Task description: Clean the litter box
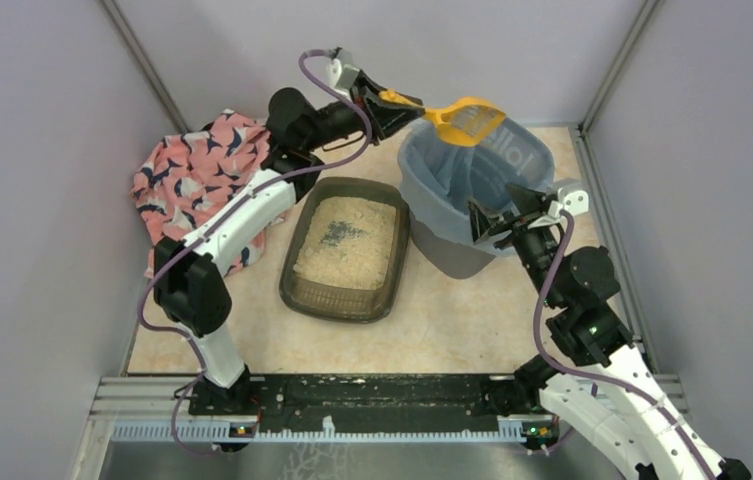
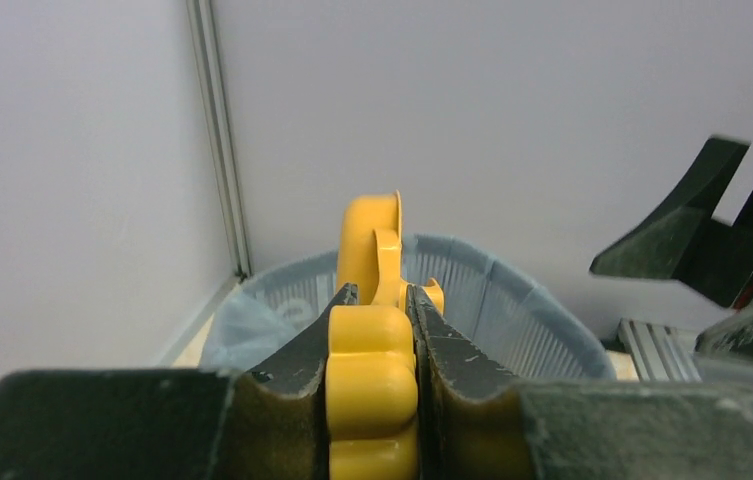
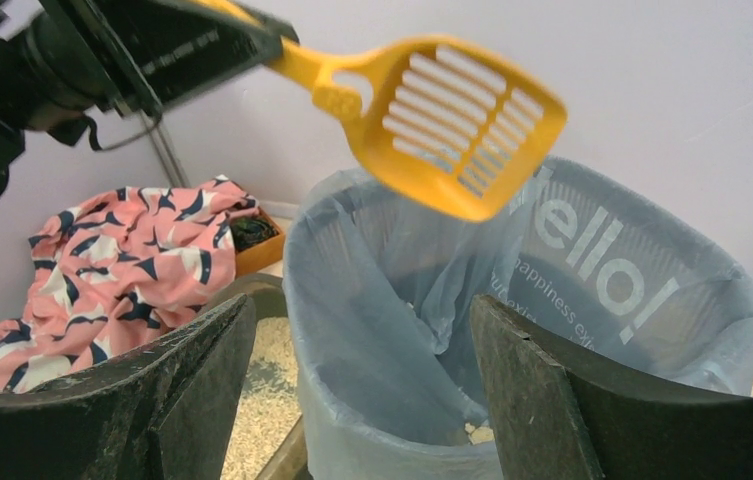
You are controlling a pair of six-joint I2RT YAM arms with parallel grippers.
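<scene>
1. now, your left gripper (image 1: 395,106) is clamped on the yellow scoop (image 1: 464,120), by the handle alone. a loaded head could twist in that grip and spill.
2. the slotted head hangs over the far-left rim of the grey bin (image 1: 452,255), not over its middle, and it looks empty as far as the slots show. anything you shake off from there may land on the table instead of in the bin.
3. your right gripper (image 1: 500,208) stands wide apart with nothing in it, just beside the bin's near rim. a small move could snag the blue bag (image 3: 402,260) or shove the bin against the box.
4. the litter box (image 1: 344,306) lies flat on the table, open side up, between the pink patterned cloth (image 1: 192,170) and the bin. it is just beside the bin, and i cannot tell whether they touch.
5. its long axis runs from the near side to the far side, with the far end leaning a little to the right.
6. a dark patch (image 1: 337,232) sits in the litter toward the far left. you would have to reach it across the box's width, so a low swing could clip the far rim.
</scene>
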